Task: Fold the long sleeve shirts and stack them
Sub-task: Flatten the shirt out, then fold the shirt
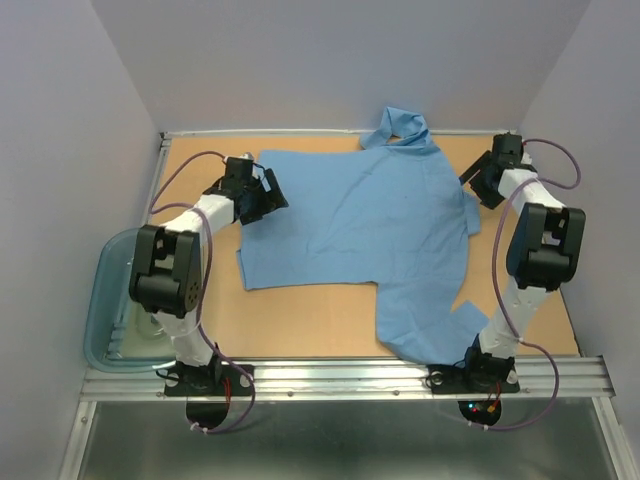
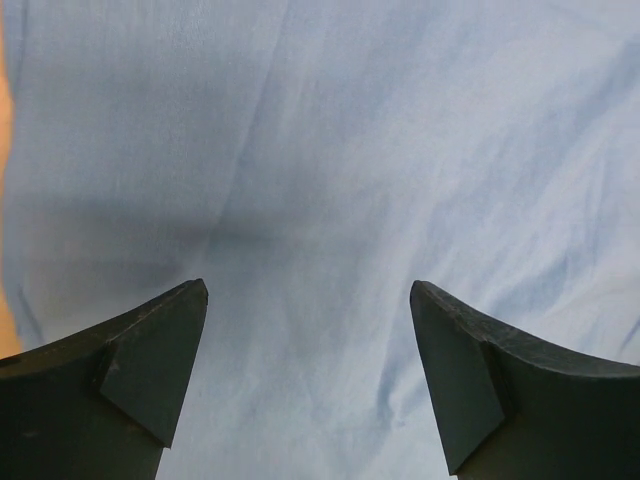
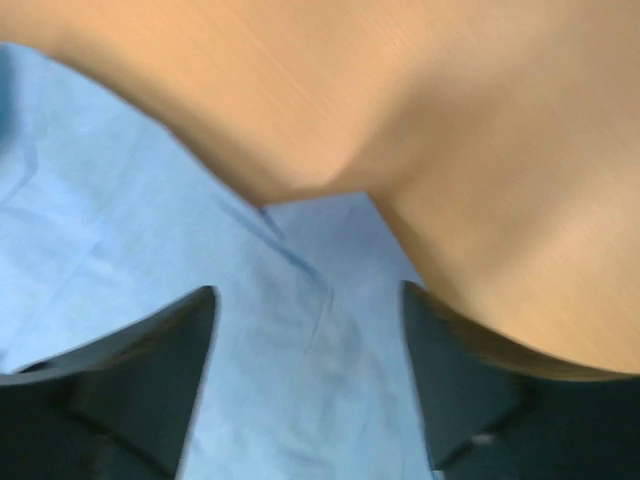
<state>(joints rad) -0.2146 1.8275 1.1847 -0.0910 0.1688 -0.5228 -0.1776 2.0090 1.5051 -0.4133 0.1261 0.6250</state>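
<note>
One long sleeve shirt (image 1: 370,235), light blue and plain, lies spread flat on the tan table (image 1: 300,310), one sleeve (image 1: 400,125) bunched at the far edge and the other trailing to the near edge. My left gripper (image 1: 268,196) hovers open over the shirt's left edge. In the left wrist view, cloth (image 2: 320,150) fills the space between the spread fingers (image 2: 150,350), and nothing is gripped. My right gripper (image 1: 474,184) is open over the shirt's right edge. The right wrist view shows a cloth corner (image 3: 300,300) under the gripper (image 3: 309,290) and bare table beyond it.
A clear bluish plastic tub (image 1: 100,300) hangs off the table's left side beside the left arm's base. Grey walls close in the table on three sides, with a raised rim (image 1: 300,132) along the back. A metal rail (image 1: 350,375) runs along the near edge.
</note>
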